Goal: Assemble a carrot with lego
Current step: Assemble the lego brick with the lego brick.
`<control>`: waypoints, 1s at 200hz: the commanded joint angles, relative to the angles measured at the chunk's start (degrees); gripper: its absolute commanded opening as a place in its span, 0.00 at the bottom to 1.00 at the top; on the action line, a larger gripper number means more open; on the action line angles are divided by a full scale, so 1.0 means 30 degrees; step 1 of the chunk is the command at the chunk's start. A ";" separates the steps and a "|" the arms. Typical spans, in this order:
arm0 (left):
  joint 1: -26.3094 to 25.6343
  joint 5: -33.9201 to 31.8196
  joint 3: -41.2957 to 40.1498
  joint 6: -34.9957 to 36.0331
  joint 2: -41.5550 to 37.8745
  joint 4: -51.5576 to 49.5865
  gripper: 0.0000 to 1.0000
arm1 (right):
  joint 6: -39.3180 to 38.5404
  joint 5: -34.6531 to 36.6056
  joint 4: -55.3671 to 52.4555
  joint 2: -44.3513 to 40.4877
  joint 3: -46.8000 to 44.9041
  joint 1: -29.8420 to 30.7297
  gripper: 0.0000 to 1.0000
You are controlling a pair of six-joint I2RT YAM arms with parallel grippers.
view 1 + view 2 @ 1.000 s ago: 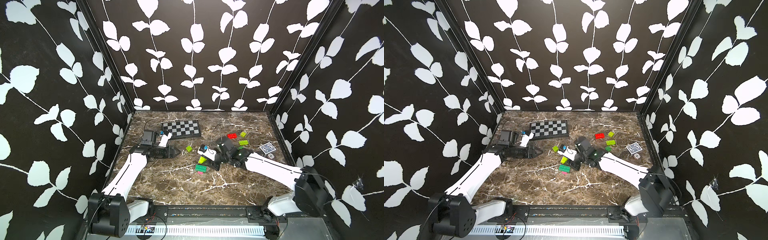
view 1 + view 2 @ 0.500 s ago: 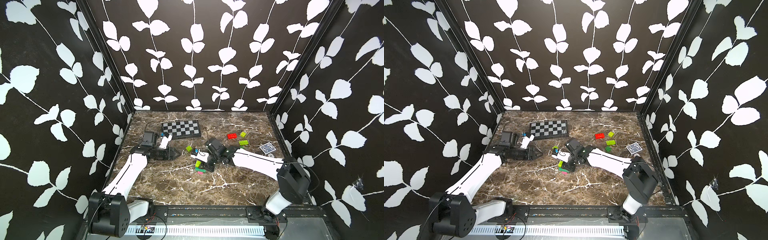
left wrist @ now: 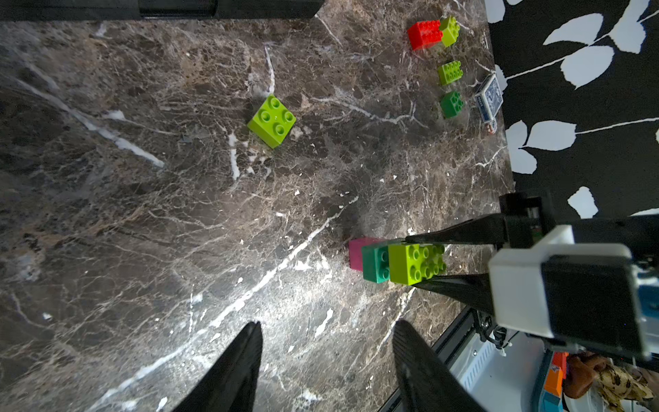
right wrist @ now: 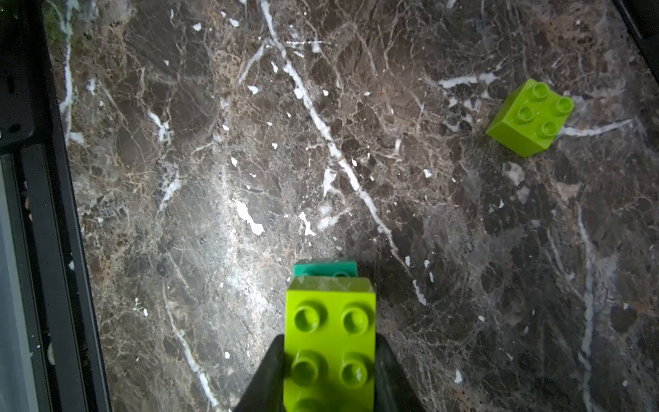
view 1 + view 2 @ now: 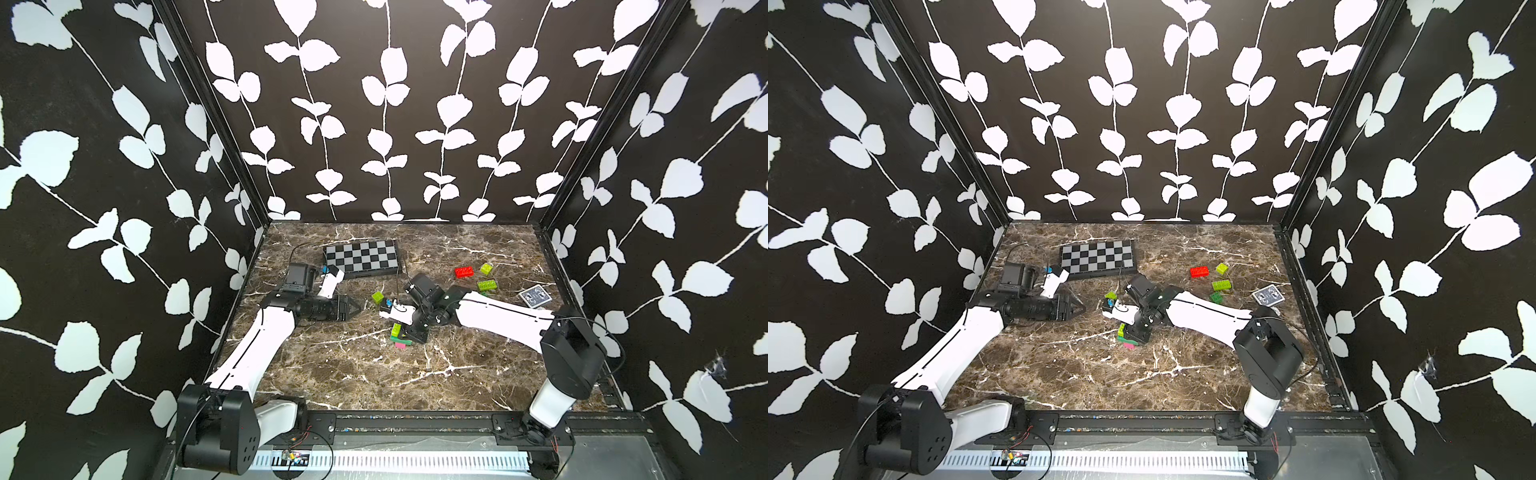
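Carrot (image 3: 374, 265) extends straight out from right end effector (image 3: 410, 262), pink tip foremost.

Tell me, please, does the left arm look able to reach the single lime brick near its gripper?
Probably yes: the left gripper is open and empty, and only bare marble lies between it and the lime brick.

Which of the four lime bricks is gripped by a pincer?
The lime brick in the right pincer, held against the teal brick; the other three lime bricks sit ungripped.
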 commanded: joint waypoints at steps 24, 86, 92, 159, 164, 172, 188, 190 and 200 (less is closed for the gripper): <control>0.0044 0.0149 -0.0251 0.0354 -0.0144 -0.0165 0.61 | -0.0128 0.0238 -0.0664 0.0560 0.1237 0.0246 0.23; 0.0061 0.0097 -0.0290 0.0413 -0.0170 -0.0191 0.61 | -0.0207 0.0459 -0.1147 0.1009 0.1533 0.0341 0.23; 0.0057 0.0147 -0.0322 0.0424 -0.0173 -0.0186 0.61 | -0.0235 0.0497 -0.1221 0.1047 0.1544 0.0352 0.23; 0.0061 0.0046 -0.0379 0.0471 -0.0243 -0.0249 0.61 | -0.0266 0.0767 -0.1830 0.1758 0.1740 0.0482 0.22; 0.0060 0.0046 -0.0390 0.0471 -0.0228 -0.0277 0.61 | -0.0251 0.0806 -0.1866 0.1820 0.1770 0.0487 0.22; 0.0062 0.0031 -0.0391 0.0486 -0.0262 -0.0275 0.61 | -0.0263 0.0878 -0.1978 0.1908 0.1780 0.0515 0.22; 0.0060 0.0016 -0.0401 0.0500 -0.0285 -0.0315 0.61 | -0.0304 0.0977 -0.2104 0.2011 0.1663 0.0546 0.22; 0.0060 -0.0028 -0.0417 0.0501 -0.0293 -0.0315 0.61 | -0.0328 0.0981 -0.2104 0.2026 0.1612 0.0546 0.22; 0.0046 -0.0042 -0.0407 0.0485 -0.0286 -0.0309 0.61 | -0.0331 0.1011 -0.2119 0.2052 0.1517 0.0573 0.22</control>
